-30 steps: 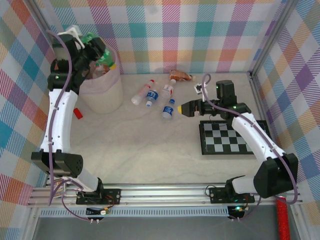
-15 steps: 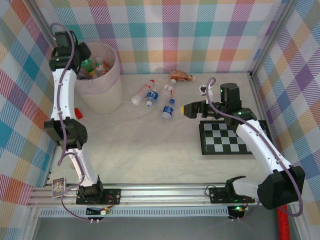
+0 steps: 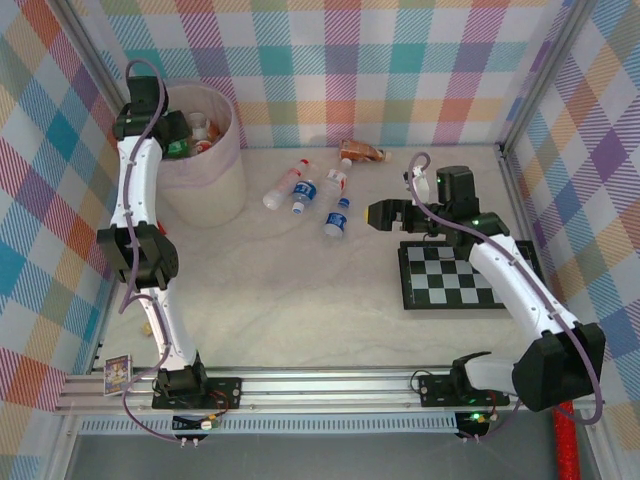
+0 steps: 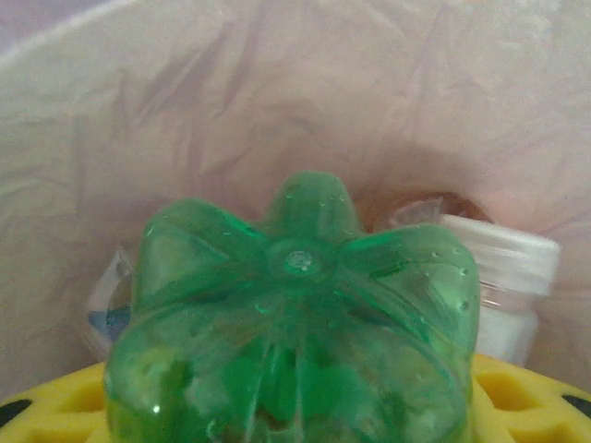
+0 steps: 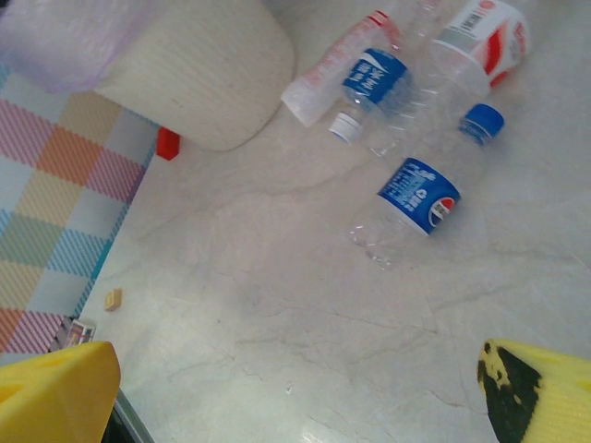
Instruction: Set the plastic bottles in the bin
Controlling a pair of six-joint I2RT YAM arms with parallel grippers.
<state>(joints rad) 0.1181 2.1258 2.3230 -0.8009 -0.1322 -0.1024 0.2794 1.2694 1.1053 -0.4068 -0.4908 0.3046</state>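
Left fingers (image 4: 531, 399) grip green bottle (image 4: 295, 314); right fingers (image 5: 55, 388) spread wide, empty.

The green bottle (image 4: 295, 314) between the pads (image 4: 522, 406) of my left claw (image 4: 295, 420) is translucent plastic, glossy, with a ridged moulded base. Those pads are yellow and matt, with hollows in them. The bag (image 4: 277, 92) behind is thin pinkish film, crinkled and softly shiny. The cap (image 4: 508, 258) beside it is white plastic.

The bin (image 5: 203, 74) is pale plastic, finely ribbed and matt. The bottles (image 5: 416, 198) are thin clear plastic with glossy printed labels. The bench (image 5: 277, 305) is smooth and marble-veined, with a slight sheen.

One yellow fingertip (image 5: 540, 388) of my right claw (image 5: 295, 397) is scuffed black. The walls (image 3: 400, 60) look like checked cloth. The rail (image 3: 330, 385) is bare metal.
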